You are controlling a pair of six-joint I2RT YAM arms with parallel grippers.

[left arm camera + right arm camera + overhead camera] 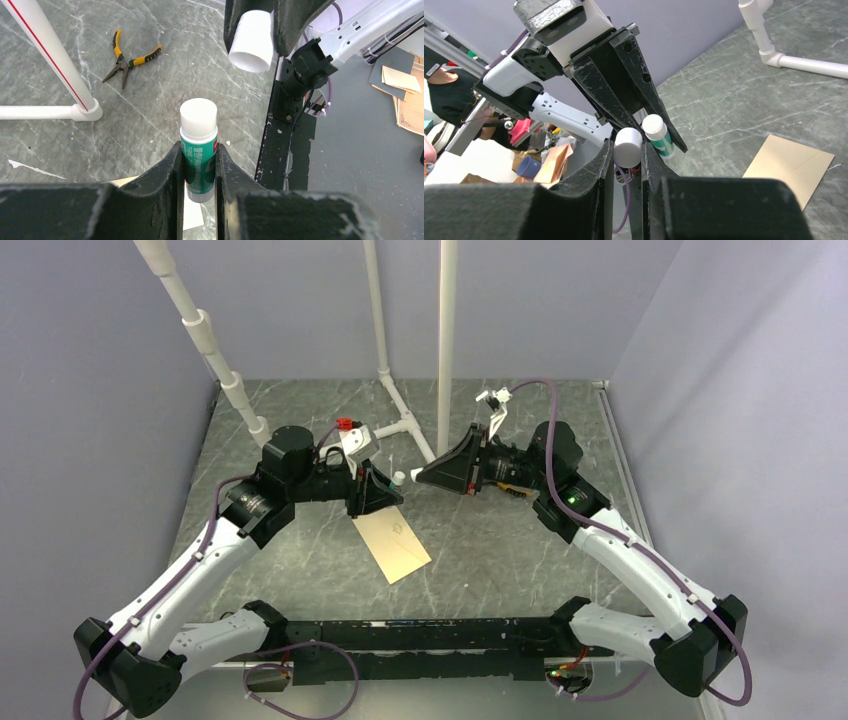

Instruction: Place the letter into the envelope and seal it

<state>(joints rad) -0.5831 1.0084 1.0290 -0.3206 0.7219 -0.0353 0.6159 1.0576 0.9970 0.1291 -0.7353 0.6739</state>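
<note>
L gripper (198, 155): jaws are closed most of the way and clamped on a green glue stick (198, 120). The stick is held upright between the pads, with its white top proud of the fingertips.

R gripper (628, 150): jaws are likewise nearly closed and pinched on a white cap (627, 142). The cap is off the stick. In the left wrist view it is seen at approx. 1 o'clock of the stick, apart from it. In the right wrist view it is seen just beside the stick.

Both grippers are raised over the middle of the table (500, 540), tips facing each other.

Envelope (392, 545): it is laid flat on the table, at 6 o'clock of the L gripper in the top view. It is skewed, with its long side running approx. 11 to 5 o'clock, and is gripped by neither arm.

Letter: not made out in any view. Whether it is inside the envelope cannot be told.

Misc.: pliers (127, 57) with yellow handles are noted on the table at 11 o'clock of the stick, near a white pipe (50, 55).
</note>
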